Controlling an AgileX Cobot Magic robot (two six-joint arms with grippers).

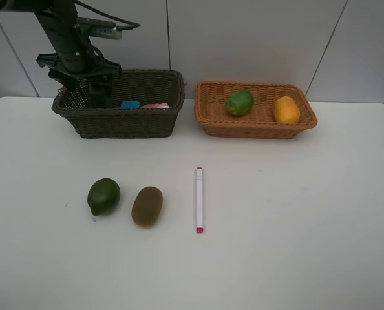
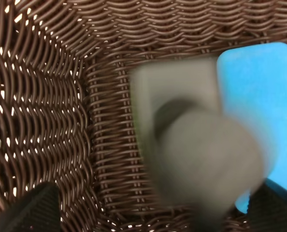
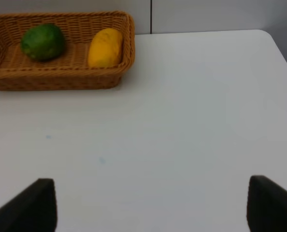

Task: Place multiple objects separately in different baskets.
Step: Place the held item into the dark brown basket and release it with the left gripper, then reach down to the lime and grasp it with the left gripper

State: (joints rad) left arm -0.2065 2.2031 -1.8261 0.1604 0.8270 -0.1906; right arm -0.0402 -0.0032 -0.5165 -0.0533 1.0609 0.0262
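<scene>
My left gripper point(image 1: 88, 97) reaches down into the dark brown basket point(image 1: 124, 123). In the left wrist view its jaws stand wide open point(image 2: 153, 210), and a blurred grey-green bottle point(image 2: 196, 150) stands loose and tilted between them beside the blue eraser point(image 2: 264, 87). The eraser point(image 1: 130, 104) and a pink bottle point(image 1: 155, 106) show over the basket's rim. The tan basket point(image 1: 256, 128) holds a green fruit point(image 1: 240, 102) and the orange mango point(image 1: 286, 110). On the table lie another green fruit point(image 1: 104, 196), the kiwi point(image 1: 147, 206) and the marker point(image 1: 199, 199). My right gripper point(image 3: 150, 208) is open over bare table.
The two baskets stand side by side at the back of the white table point(image 1: 295, 213), close to the wall. The right wrist view shows the tan basket point(image 3: 61, 79) ahead and the table's right edge.
</scene>
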